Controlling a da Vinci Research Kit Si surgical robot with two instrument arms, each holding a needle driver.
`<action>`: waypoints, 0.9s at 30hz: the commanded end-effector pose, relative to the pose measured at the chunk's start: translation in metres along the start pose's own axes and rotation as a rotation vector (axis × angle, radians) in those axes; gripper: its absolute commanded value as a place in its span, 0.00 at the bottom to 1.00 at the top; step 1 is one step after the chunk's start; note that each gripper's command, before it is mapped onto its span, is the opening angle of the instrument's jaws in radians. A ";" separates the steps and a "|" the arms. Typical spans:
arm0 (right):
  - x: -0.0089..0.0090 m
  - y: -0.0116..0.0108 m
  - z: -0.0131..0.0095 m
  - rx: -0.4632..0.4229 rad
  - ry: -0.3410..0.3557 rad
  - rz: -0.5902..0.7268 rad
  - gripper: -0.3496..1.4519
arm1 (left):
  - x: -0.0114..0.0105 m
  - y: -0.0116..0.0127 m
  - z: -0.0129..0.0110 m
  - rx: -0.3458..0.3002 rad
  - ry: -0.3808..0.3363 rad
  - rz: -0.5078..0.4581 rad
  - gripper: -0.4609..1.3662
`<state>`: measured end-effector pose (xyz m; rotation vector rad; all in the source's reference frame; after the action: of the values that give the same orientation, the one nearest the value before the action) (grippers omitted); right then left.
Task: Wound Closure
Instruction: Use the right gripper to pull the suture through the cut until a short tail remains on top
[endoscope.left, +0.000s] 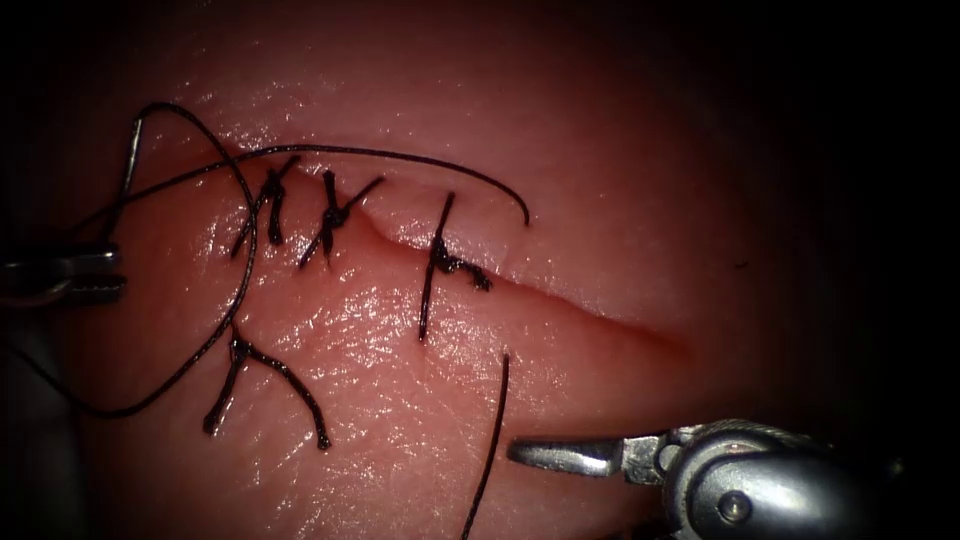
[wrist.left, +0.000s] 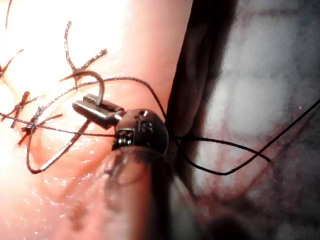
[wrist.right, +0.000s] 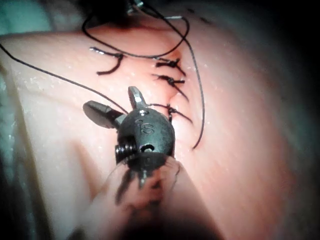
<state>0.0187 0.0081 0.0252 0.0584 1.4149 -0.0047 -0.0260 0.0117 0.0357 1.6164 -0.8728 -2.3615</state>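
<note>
Stitches (endoscope.left: 335, 215), three in number, are seen knotted across the upper-left part of the cut (endoscope.left: 600, 315); its lower-right stretch lies unclosed, so the closure is judged partly done. A cut end (endoscope.left: 265, 385) lies loose on the tissue (endoscope.left: 640, 180) at lower left. The needle (endoscope.left: 130, 165) is held near its middle by the shut left tool (endoscope.left: 95, 275) at the frame's left edge, out of the tissue as far as can be made out. The right tool (endoscope.left: 560, 455), at lower right, stands wide apart and holds nothing. Thread (endoscope.left: 400, 158) is draped over the stitches, and another strand (endoscope.left: 490, 450) lies just beside the right tool.
</note>
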 end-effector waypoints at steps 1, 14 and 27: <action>-0.0005 0.0003 0.0001 -0.004 -0.005 -0.007 0.95 | 0.0000 0.0000 0.0000 -0.009 0.000 0.000 0.06; -0.0091 0.0023 0.0030 -0.046 -0.033 -0.064 0.94 | 0.0000 0.0001 0.0000 -0.009 0.001 0.000 0.06; -0.0094 0.0024 0.0053 0.014 -0.031 -0.068 0.00 | 0.0001 0.0000 0.0000 -0.009 0.001 0.000 0.06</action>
<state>0.0226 0.0100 0.0356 0.0247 1.3844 -0.0760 -0.0261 0.0117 0.0357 1.6173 -0.8719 -2.3598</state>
